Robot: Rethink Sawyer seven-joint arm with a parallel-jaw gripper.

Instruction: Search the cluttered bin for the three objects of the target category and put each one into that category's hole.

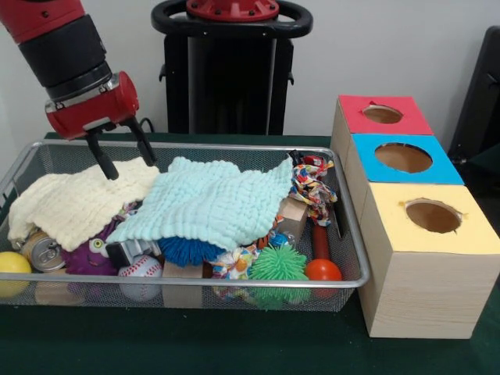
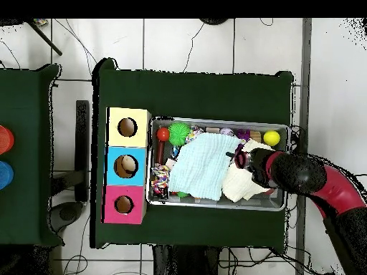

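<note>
I have the red and black gripper [image 1: 121,158] hanging over the silver wire-mesh bin [image 1: 234,283], left of its middle, its two black fingers [image 1: 102,160] spread apart and empty, their tips just above the pale yellow knitted cloth [image 1: 74,203]; from overhead the gripper [image 2: 239,158] sits right at the seam where that cloth meets the mint-green knitted cloth [image 2: 201,165].

I cannot say which category is wanted, so the targets could be any of what peeks out along the near wall: a white baseball [image 1: 141,275], a spiky green rubber ball [image 1: 278,264], a spiky blue ball [image 1: 186,250], an orange ball on a red stick [image 1: 322,266], a plain yellow ball [image 1: 13,264], a metal drinks can [image 1: 43,251]; most of the bin's contents lie hidden under the two cloths.

The wooden box with three holes, topped red, blue and yellow [image 1: 426,215], stands just beside the bin's end, well apart from the gripper.

My worries from here: if I close on a cloth, it may drag whatever it is draped over, tipping small things across the rim; both cloths overlap, so lifting one may pull the other; pressing down blind risks jamming a finger into the mesh or onto a hard object beneath; a loose knit could also snag on a fingertip and ride along toward the holes.
</note>
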